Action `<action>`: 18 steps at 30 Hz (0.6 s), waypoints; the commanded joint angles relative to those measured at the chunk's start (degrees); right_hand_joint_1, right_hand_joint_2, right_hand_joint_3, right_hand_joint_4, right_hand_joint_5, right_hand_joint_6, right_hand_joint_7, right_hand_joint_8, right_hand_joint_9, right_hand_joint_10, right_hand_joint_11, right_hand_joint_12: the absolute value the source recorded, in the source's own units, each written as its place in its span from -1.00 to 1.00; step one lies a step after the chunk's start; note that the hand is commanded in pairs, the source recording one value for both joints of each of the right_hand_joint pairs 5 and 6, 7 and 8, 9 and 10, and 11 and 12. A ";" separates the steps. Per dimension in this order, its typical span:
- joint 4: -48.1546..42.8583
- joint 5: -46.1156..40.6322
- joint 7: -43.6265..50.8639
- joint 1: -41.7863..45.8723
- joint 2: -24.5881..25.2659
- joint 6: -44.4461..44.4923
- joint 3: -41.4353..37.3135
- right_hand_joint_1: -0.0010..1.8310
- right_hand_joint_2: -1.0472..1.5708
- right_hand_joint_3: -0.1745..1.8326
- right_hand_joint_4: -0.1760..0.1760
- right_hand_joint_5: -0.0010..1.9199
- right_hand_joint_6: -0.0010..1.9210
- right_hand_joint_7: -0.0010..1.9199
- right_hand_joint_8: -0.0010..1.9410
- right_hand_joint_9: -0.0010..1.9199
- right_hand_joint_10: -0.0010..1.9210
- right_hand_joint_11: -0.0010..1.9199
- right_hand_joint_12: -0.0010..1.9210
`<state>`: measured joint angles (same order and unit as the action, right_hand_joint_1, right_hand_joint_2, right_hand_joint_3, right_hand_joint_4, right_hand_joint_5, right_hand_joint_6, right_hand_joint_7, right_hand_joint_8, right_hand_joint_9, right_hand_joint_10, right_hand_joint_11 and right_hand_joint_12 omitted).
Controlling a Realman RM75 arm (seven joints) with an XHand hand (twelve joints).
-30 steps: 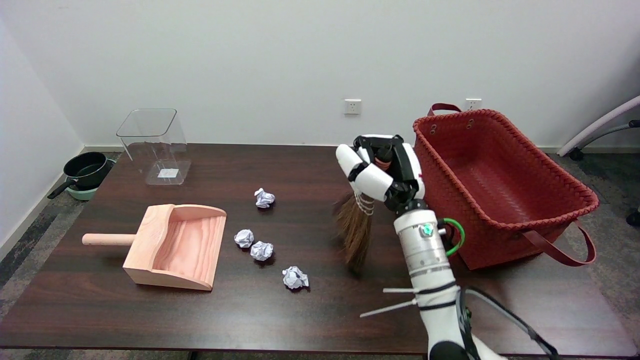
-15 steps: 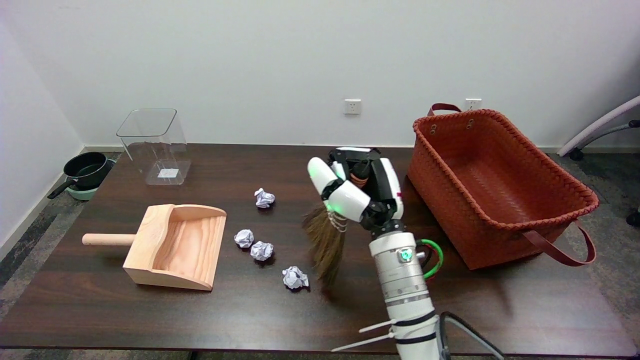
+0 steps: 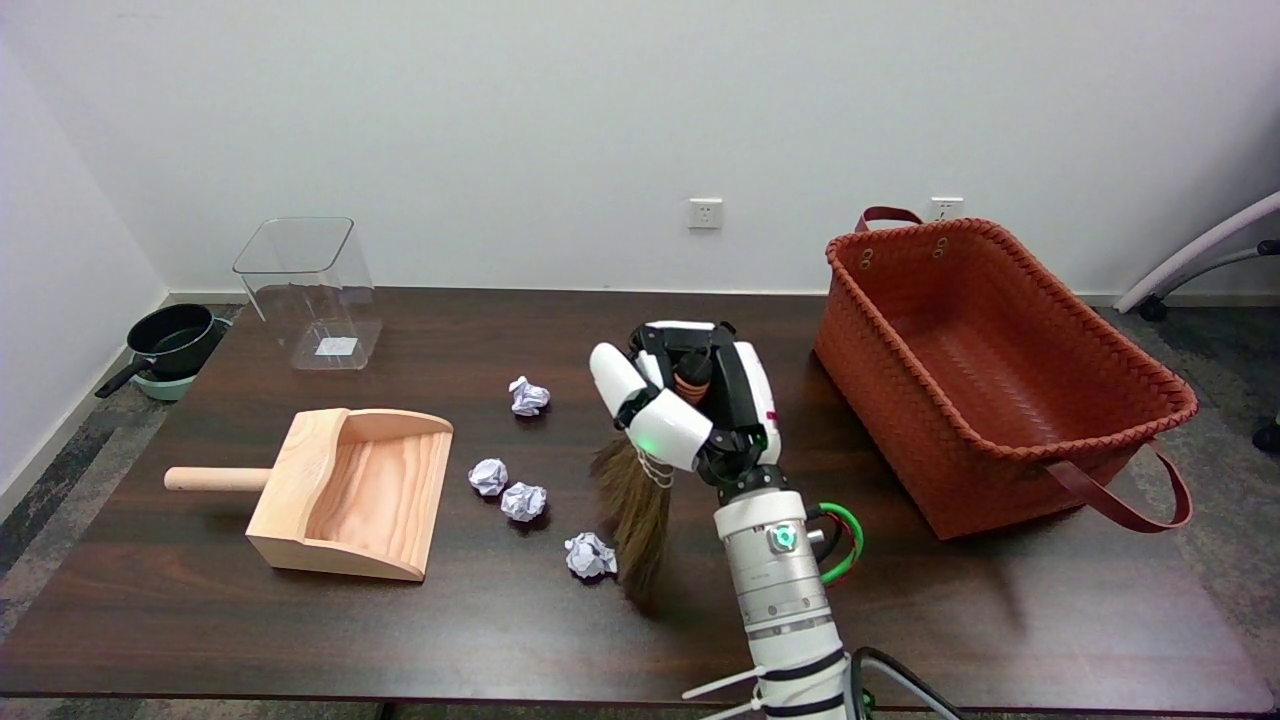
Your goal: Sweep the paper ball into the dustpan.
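Note:
My right hand [image 3: 690,405] grips the handle of a small brown broom [image 3: 632,510], whose bristles hang down to the dark table [image 3: 1000,620]. The bristle tips sit just right of the nearest paper ball [image 3: 590,555], close to touching it. Two more paper balls [image 3: 523,500] [image 3: 488,476] lie side by side further left, near the mouth of the wooden dustpan [image 3: 350,492]. Another paper ball [image 3: 528,396] lies farther back. The dustpan opens to the right, with its handle pointing left.
A red woven basket [image 3: 990,370] stands at the right of the table. A clear plastic bin [image 3: 308,290] stands at the back left. On the floor at the far left sits a black pan [image 3: 170,340].
My right hand has carried the broom leftward and nearer, from beside the basket to right next to the nearest paper ball. The paper balls and dustpan have not moved.

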<state>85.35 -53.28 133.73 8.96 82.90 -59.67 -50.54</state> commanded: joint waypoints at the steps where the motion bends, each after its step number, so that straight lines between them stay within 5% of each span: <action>1: -3.84 -0.93 0.00 2.47 -0.31 -5.80 -0.75 0.24 1.00 -0.34 0.00 1.00 1.00 1.00 0.98 0.99 0.99 0.94 0.94; 9: -3.21 -1.50 0.00 2.61 -0.34 -3.76 -0.47 0.25 1.00 -0.33 0.00 1.00 1.00 1.00 0.98 1.00 0.99 0.95 0.95; 18: -6.78 -6.96 -0.08 -6.98 1.73 6.95 3.03 0.24 1.00 -0.35 0.00 1.00 1.00 1.00 0.98 0.99 0.99 0.94 0.94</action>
<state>82.62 -54.48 133.72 10.42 82.70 -62.37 -50.77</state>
